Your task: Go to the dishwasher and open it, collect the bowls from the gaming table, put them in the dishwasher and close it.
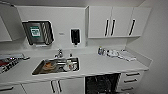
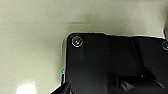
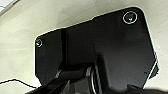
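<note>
Nearest, under the front edge of the white surface (image 1: 105,65), the dishwasher (image 1: 101,83) gapes dark and open, wire racks faintly visible; its hinged door likely swings stiffly and heavily, best taken at the top edge. Beyond, a steel sink (image 1: 56,66) holds dishes, then glossy white wall cabinets (image 1: 117,22). Whether either gripper is apart or together I cannot tell.

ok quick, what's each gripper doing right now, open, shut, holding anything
Left gripper: cannot be told, its fingers are not clear in the left wrist view.
Right gripper: cannot be told either.
</note>
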Motion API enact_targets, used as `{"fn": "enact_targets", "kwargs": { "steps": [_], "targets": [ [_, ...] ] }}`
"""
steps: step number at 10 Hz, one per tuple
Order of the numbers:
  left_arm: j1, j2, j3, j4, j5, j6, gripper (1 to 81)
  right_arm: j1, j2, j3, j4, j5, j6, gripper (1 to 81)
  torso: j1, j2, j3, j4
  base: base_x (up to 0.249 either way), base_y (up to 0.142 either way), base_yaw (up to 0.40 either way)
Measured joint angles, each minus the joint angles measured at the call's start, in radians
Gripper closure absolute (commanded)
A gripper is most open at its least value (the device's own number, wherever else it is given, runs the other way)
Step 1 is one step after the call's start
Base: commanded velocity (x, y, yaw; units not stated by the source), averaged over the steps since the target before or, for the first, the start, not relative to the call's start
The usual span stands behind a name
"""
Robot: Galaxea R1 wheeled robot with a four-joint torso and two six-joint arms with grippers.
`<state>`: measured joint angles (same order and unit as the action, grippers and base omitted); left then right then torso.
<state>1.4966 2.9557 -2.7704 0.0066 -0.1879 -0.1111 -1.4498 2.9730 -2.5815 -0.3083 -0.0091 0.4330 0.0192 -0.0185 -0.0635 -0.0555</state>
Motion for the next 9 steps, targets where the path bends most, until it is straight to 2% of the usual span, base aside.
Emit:
{"fn": "enact_targets", "kwargs": {
  "steps": [9],
  "targets": [
    [0.000,0.000,-0.015,0.000,-0.002,0.001,1.0,-0.003,0.027,-0.069,-0.003,0.000,0.000,1.0,0.000,0.001,0.000,0.000,0.000,0.000,0.342]
  ]
}}
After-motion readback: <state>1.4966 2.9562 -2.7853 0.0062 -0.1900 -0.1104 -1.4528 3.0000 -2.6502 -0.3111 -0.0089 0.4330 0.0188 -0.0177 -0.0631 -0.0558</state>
